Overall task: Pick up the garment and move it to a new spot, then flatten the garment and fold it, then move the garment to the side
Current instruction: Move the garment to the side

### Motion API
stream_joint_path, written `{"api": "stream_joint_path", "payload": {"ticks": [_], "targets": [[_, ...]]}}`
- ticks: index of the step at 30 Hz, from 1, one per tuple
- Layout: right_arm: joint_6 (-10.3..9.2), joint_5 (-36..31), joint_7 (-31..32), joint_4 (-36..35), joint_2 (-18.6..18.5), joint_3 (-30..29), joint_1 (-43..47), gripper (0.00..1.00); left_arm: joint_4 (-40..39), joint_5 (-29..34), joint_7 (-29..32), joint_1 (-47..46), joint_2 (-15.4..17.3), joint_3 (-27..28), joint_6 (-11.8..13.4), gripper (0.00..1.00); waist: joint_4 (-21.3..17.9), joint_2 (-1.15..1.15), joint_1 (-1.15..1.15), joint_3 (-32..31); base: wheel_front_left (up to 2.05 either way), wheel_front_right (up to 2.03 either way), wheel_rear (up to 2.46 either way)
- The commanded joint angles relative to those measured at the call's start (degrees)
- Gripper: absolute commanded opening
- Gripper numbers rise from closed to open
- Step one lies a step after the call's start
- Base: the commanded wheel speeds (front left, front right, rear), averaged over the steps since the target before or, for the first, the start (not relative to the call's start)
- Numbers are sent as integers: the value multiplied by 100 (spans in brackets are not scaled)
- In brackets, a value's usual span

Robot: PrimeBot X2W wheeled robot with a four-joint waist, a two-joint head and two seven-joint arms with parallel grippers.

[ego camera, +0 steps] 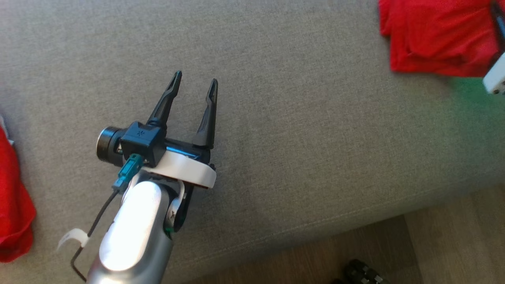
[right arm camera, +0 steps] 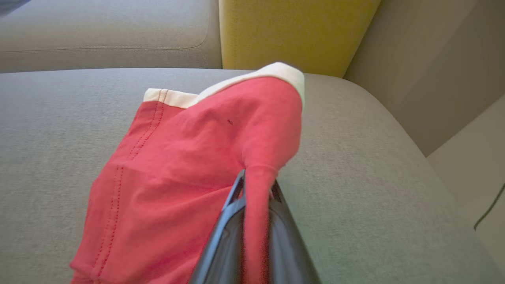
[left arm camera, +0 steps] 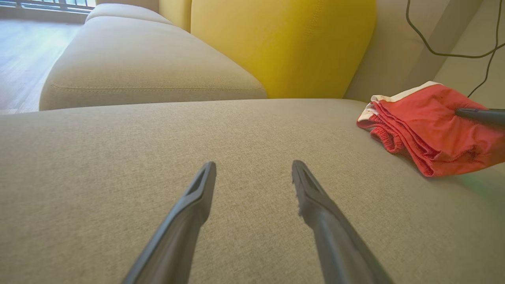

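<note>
Sofa (ego camera: 315, 118): garment (right arm camera: 177, 165) in right end effector (right arm camera: 257, 182).

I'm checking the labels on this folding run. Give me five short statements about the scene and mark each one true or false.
1. The left pincer is open and empty. True.
2. The right pincer hangs open above the red garment. False: it is shut on a fold of it.
3. The garment has a pale trim. True.
4. The back cushion is blue. False: it is yellow.
5. The garment lies on the floor. False: it is on the grey sofa seat.
</note>
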Motion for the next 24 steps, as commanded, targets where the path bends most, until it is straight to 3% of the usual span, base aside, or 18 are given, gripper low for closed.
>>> {"api": "stream_joint_path", "payload": {"ticks": [1,17,18,19,24], "targets": [[-2,0,-73,-104,-180,-22,-66,0,-205,65,-31,-127,23,145,-12,100,-26,0,-1,45,0,0,0],[-2,-422,-584,617,-132,-511,-607,0,-139,95,-31,-212,23,144,-50,100,0,0,-1,253,0,0,0],[-2,-443,-623,641,-133,-550,-629,53,-137,88,-31,-214,23,139,-47,100,7,0,-1,258,0,0,0],[-2,-455,-657,660,-119,-593,-650,100,-134,83,-31,-213,23,136,-45,100,14,0,-1,259,0,0,0],[-2,-523,-737,724,-72,-678,-729,100,-101,41,-31,-184,23,127,-38,100,51,0,-1,217,0,0,0]]}}
